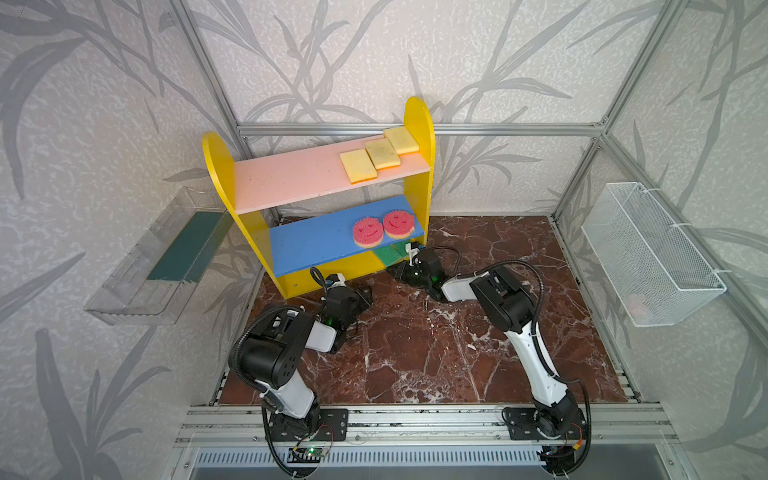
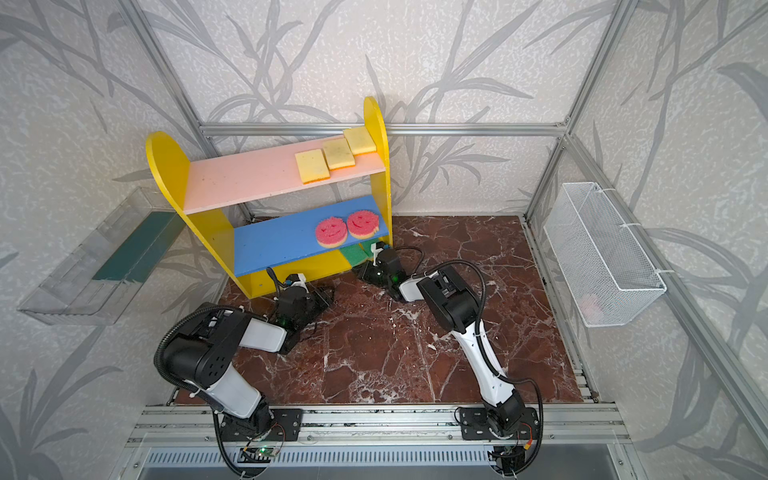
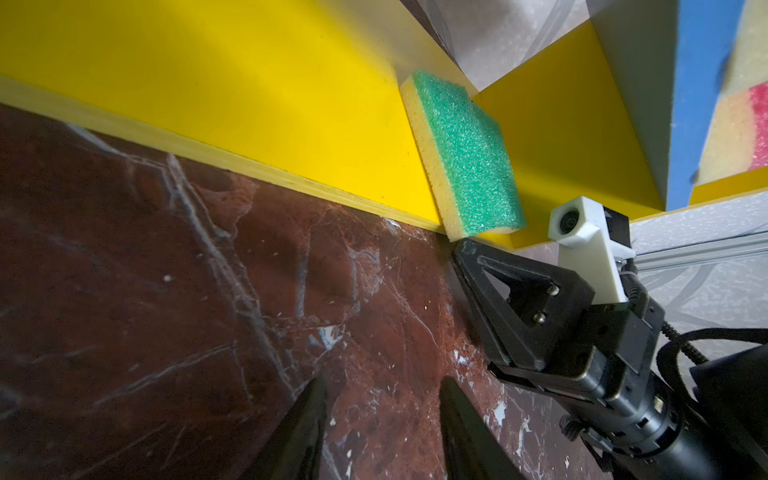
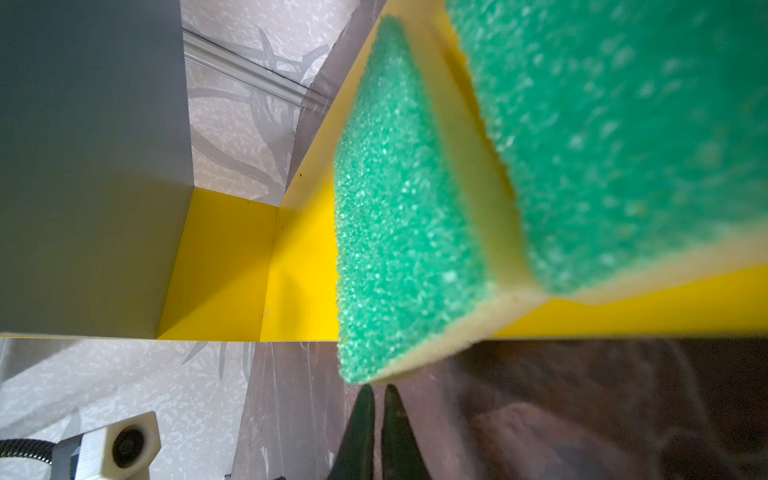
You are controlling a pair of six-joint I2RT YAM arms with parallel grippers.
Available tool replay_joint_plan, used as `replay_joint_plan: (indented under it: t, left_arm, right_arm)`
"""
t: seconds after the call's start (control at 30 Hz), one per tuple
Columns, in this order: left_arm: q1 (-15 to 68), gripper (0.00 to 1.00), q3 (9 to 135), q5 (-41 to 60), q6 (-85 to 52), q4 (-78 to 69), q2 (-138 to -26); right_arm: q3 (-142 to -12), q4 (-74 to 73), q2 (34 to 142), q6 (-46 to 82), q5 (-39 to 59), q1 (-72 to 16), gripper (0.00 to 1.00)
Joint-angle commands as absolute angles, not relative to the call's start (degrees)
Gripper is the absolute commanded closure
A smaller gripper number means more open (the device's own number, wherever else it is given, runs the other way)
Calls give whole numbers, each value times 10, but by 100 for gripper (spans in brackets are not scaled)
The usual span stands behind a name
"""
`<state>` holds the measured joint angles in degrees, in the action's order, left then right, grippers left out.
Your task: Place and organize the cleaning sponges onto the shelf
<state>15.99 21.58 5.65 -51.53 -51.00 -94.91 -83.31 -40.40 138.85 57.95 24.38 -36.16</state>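
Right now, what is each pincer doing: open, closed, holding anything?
Left pincer: open, empty.
Right pincer: closed, gripping nothing; its tips sit at the edge of the nearer green sponge.

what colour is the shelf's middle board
The middle board is blue, clearest in a top view.

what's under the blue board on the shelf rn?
Two green-faced sponges side by side on the yellow base, right end. In both top views the blue board covers most of them and the base behind.
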Motion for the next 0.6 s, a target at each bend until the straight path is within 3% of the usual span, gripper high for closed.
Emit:
replay_joint_plan:
  t: [0.0,0.2,0.4,0.57]
  left_arm:
    - [156,53,222,47,-512,-512,-949]
    - [156,53,219,46,-511,-512,-948]
    - [156,53,212,44,-506,-514,-946]
    - [156,53,209,46,-509,-527,-954]
  right_arm:
    - [-849,-388,1412,586,237,-372,91]
    - [-856,-384,1409,585,239,-373,90]
    - [-750,-414,1353,574,229,-354,54]
    - [-719,-453,1349,592,233,-327,49]
